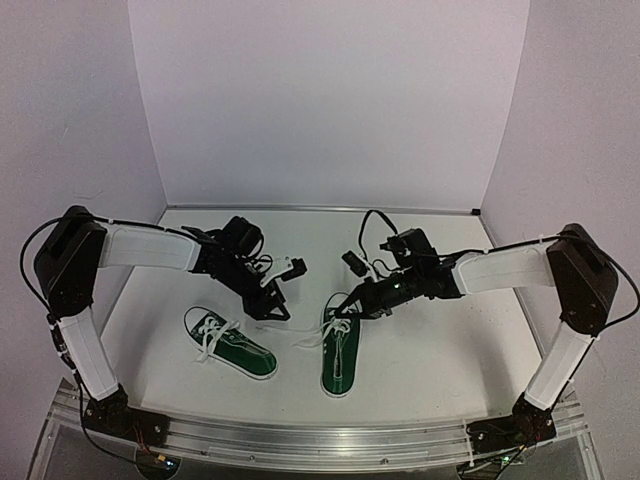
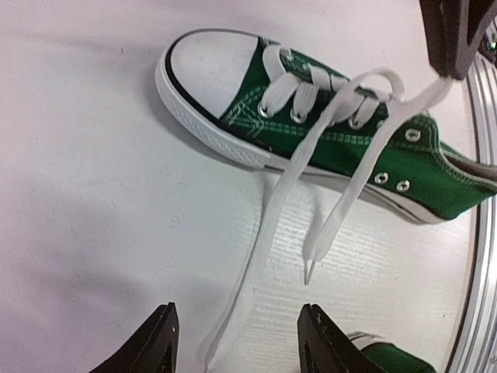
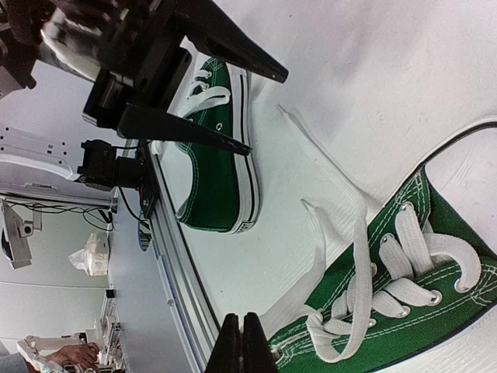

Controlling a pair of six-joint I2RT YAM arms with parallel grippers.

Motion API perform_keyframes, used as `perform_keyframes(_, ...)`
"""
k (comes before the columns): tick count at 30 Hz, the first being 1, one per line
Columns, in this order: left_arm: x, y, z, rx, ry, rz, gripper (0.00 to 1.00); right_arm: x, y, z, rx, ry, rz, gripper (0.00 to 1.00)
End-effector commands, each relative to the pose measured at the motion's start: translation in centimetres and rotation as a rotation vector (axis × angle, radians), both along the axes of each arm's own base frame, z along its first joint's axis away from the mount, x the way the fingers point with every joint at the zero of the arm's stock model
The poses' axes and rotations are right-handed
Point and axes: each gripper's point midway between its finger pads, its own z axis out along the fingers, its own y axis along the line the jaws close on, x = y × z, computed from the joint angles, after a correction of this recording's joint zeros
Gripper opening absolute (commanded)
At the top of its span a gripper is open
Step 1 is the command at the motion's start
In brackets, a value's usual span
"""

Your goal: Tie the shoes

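We see the left shoe [image 1: 232, 345] and the right shoe [image 1: 340, 358] lying apart on the white desk [image 1: 430, 340]. The right pincer [image 3: 241, 322] is clenched on the right shoe's white lace [image 2: 273, 203]. The left pincer [image 2: 239, 318] is released and hangs between the shoes, grasping nothing.

No text, brand name, number or sign can be read in any of the views. The left shoe [image 1: 232, 343] and the right shoe [image 1: 341, 356] show only plain green canvas, white toe caps and white soles. If either carries a mark, it is too small or blurred to read.
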Motion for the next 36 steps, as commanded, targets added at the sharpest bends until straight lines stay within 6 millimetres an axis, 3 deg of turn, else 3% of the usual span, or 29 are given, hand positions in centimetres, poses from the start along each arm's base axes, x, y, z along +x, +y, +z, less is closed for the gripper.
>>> perform_keyframes(1, -0.1, 2.0, -1.0, 0.156, -0.058, -0.067, 0.55, 0.6, 0.6, 0.7, 0.006, -0.023, -0.004, 0.00)
perform_keyframes(7, 0.7, 3.7, -3.4, 0.288, -0.075, -0.063, 0.58, 0.6, 0.5, 0.4, -0.002, -0.017, -0.010, 0.00)
perform_keyframes(13, 1.1, 3.9, -5.0, 0.347, -0.073, -0.098, 0.55, 0.8, 0.5, 0.2, -0.010, -0.013, -0.020, 0.00)
perform_keyframes(21, -0.7, 4.3, -5.5, 0.408, -0.089, -0.178, 0.21, 1.1, 0.5, 0.1, -0.020, -0.013, -0.035, 0.00)
perform_keyframes(25, -1.6, 4.4, -4.0, 0.388, -0.112, -0.155, 0.07, 1.3, 0.5, -0.1, -0.027, -0.012, -0.043, 0.00)
perform_keyframes(27, -1.7, 4.2, -2.4, 0.343, -0.135, -0.118, 0.00, 1.4, 0.5, -0.1, -0.032, -0.014, -0.048, 0.00)
perform_keyframes(30, -2.0, 3.9, 1.2, 0.268, -0.178, -0.067, 0.00, 1.7, 0.5, -0.1, -0.045, -0.017, -0.059, 0.00)
perform_keyframes(36, -7.0, 2.7, 5.7, 0.188, -0.176, -0.105, 0.00, 2.4, 0.4, -0.1, -0.068, -0.030, -0.083, 0.00)
